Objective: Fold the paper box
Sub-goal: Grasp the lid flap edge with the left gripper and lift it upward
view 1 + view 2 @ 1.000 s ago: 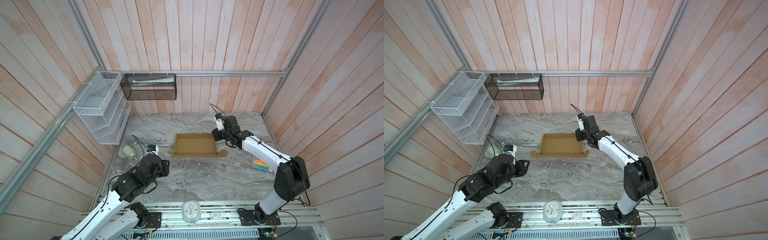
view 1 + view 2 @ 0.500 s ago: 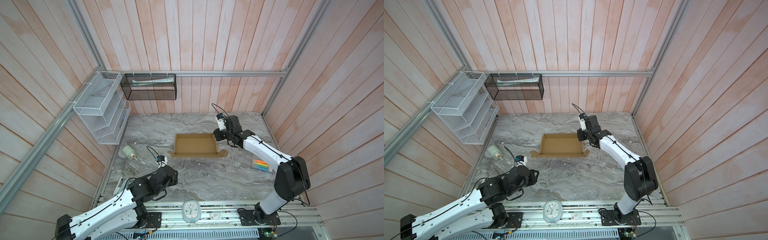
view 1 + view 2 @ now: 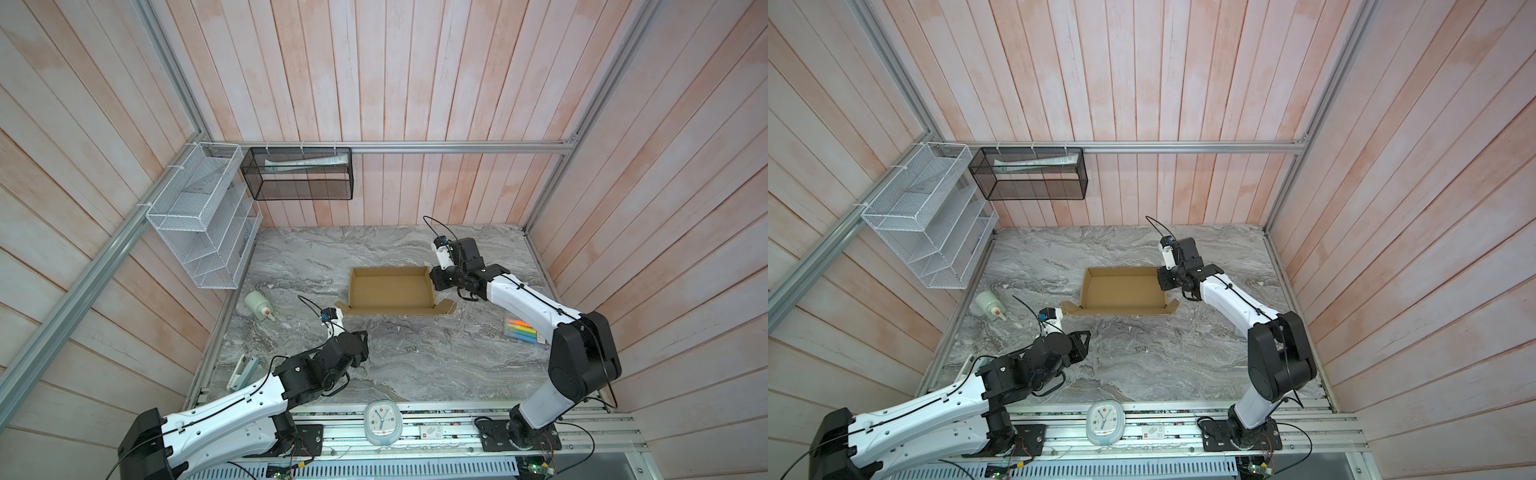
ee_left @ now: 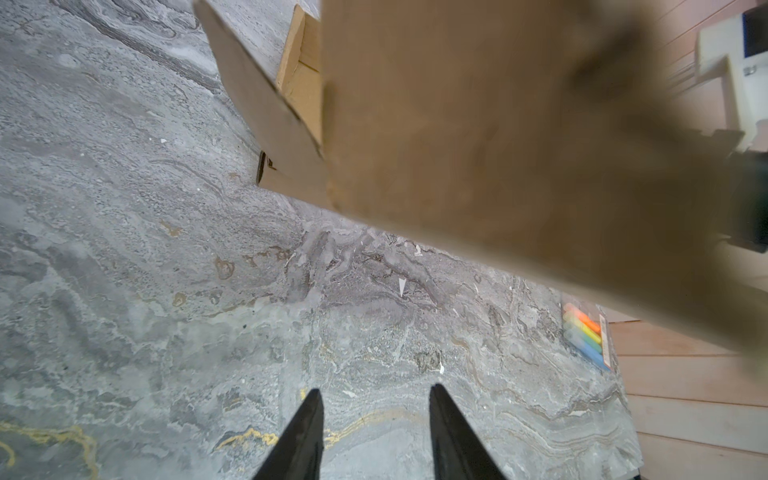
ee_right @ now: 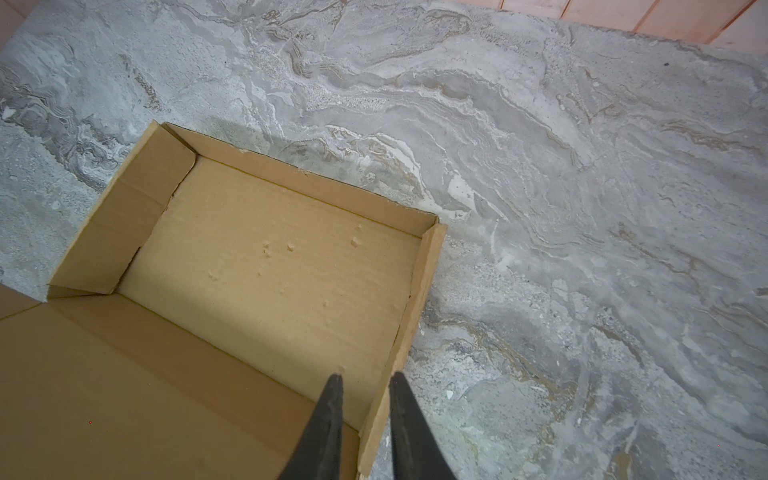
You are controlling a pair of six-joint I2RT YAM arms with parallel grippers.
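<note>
paper box (image 3: 390, 286): it is found near the middle of the desk (image 3: 415, 374), a little toward 12 o'clock. A shallow open tray of plain brown cardboard is formed, with low walls raised at 12, 3 and 9 o'clock.
front panel (image 5: 124, 395): a wide panel is attached along the box's 6 o'clock side, with a tab jutting out at each end. Its tilt cannot be judged.
right end effector (image 5: 366, 376): it is placed at the box's 3 o'clock wall. In the right wrist view the fingers are set narrowly apart with that wall between them, one finger over the box floor and one on the outer side. Whether the wall is actually pinched cannot be told.
left end effector (image 4: 374, 390): it is poised over bare desk at about 7 o'clock from the box, clear of it. The fingers are moderately spread and nothing is gripped. A blurred brown face of the box is seen close to the left wrist camera.
white bottle (image 3: 257, 305): it is laid on its side at the desk's 9 o'clock edge, well apart from the box.
pack of coloured markers (image 3: 524, 332): it is laid near the desk's 4 o'clock edge, beside the right arm.
clock (image 3: 381, 422): it is set on the rail at 6 o'clock, off the marble surface.
</note>
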